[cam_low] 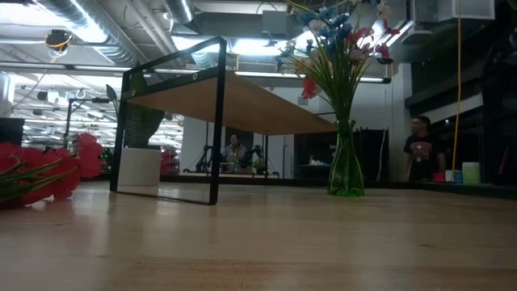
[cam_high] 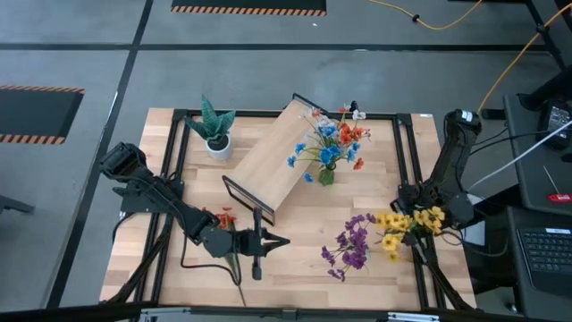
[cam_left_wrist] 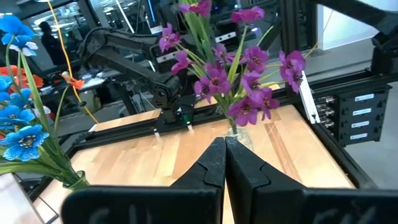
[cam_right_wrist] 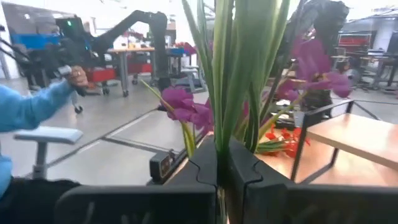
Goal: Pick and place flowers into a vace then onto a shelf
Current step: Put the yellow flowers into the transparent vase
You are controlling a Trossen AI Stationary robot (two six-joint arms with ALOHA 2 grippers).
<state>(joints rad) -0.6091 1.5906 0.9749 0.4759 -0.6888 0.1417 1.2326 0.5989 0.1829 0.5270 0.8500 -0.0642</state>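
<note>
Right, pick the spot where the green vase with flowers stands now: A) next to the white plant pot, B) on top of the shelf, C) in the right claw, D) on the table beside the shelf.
D: the vase stands on the table right by the tilted shelf, its base on the tabletop in the low view.

Light-wood shelf [cam_high: 273,154] on black metal; glassy vase [cam_low: 346,167].

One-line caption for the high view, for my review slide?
Overhead: green vase of mixed flowers beside the tilted shelf; purple sprigs stand in a clear vase; right tool shut on yellow sprigs.
</note>
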